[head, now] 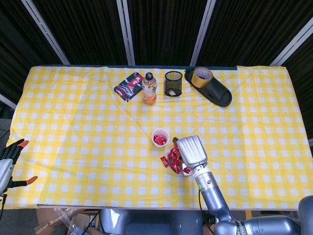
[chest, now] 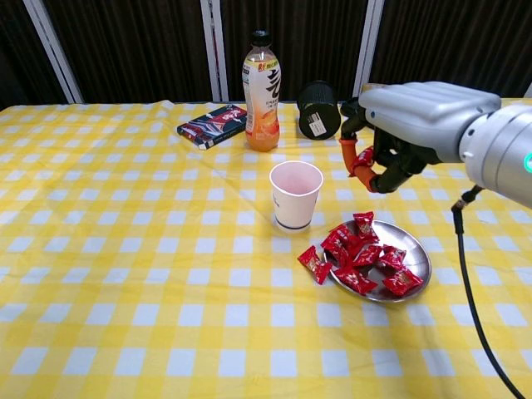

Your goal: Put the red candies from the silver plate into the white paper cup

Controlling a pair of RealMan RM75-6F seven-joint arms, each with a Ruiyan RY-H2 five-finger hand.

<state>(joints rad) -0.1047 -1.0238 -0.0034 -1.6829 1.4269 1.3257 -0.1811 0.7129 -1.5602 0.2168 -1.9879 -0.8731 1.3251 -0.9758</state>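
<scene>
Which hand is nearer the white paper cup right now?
Right. The right hand is raised just right of the white paper cup, above the silver plate. The left hand is far off to the left.

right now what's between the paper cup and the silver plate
In the chest view only bare checked cloth separates the white paper cup from the silver plate; the nearest red candies sit at the plate's rim.

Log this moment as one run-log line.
right hand: raised beside white paper cup, pinching red candy | cup: some candies inside | silver plate: candies remain | left hand: open, far off to the left
</scene>
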